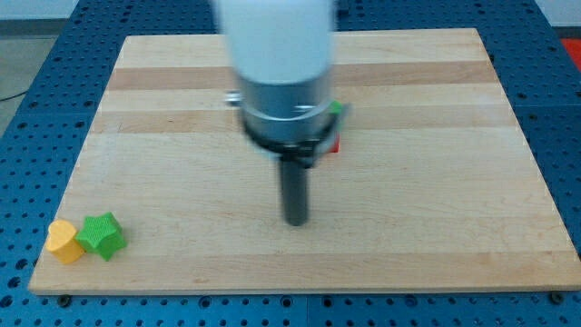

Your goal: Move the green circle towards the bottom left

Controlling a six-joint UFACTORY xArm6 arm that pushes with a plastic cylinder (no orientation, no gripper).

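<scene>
My tip [296, 221] rests on the wooden board [436, 218], a little below its middle. A green block [337, 108] shows only as a sliver at the right edge of the arm's body, above and right of the tip; its shape cannot be made out. A red block [334, 143] peeks out just below it, also mostly hidden. Another green block [100, 236], angular in outline, sits near the board's bottom left corner, far to the left of the tip. A yellow block [64, 242] touches its left side.
The arm's white and grey body [281, 73] covers the board's upper middle and hides whatever lies behind it. A blue perforated table [36, 109] surrounds the board on all sides.
</scene>
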